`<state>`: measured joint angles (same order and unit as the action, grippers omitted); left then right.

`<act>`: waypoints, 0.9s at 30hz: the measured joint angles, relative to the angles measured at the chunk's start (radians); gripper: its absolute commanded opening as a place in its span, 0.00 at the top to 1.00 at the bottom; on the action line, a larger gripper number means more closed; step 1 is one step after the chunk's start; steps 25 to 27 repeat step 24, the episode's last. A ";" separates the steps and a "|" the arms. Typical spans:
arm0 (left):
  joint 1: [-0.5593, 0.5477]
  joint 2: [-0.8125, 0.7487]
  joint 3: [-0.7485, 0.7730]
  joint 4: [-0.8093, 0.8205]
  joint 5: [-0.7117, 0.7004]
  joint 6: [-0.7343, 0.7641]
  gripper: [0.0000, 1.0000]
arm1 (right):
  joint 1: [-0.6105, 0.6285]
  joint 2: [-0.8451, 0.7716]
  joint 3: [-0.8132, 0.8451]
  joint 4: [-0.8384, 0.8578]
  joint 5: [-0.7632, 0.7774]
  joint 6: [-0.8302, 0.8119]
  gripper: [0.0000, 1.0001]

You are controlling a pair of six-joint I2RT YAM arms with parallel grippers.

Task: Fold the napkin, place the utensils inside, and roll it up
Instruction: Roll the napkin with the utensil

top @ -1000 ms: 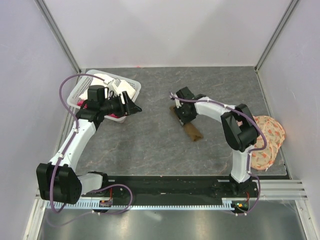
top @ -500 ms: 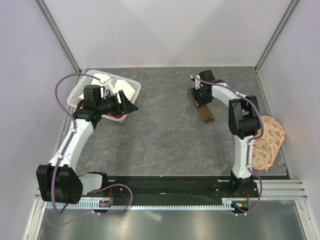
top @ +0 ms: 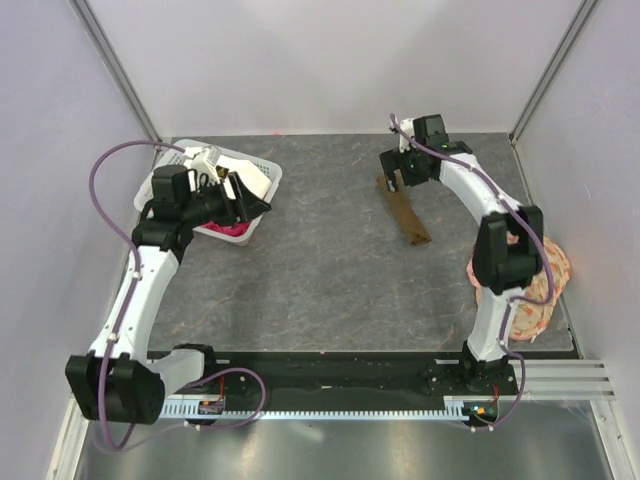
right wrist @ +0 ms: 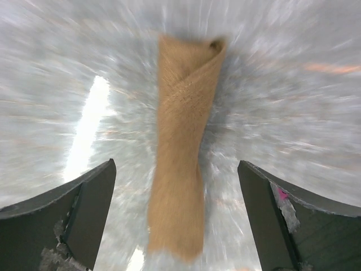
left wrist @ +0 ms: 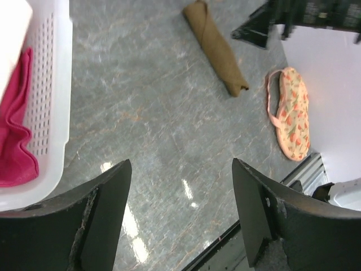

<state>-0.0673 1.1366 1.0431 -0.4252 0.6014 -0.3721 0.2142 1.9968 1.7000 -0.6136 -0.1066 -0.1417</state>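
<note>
While the left gripper (top: 255, 203) hung with jaws wide and empty at the basket's (left wrist: 48, 84) right rim, bare table (top: 320, 270) stretched across to the rolled napkin (top: 405, 212), which lay diagonally right of centre. Over its far end the right gripper (right wrist: 176, 165) stood wide open, holding nothing. A floral piece (top: 540, 285) hugged the right edge.
</note>
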 measured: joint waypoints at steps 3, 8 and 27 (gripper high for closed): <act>0.000 -0.051 0.023 -0.002 -0.011 0.000 0.13 | 0.002 -0.196 -0.049 0.028 -0.025 0.024 0.02; 0.000 -0.169 0.025 -0.010 -0.045 0.018 0.08 | 0.023 -0.647 -0.332 0.155 -0.051 0.099 0.02; 0.000 -0.436 -0.158 -0.008 -0.117 0.064 0.07 | 0.050 -1.148 -0.925 0.321 -0.042 0.251 0.02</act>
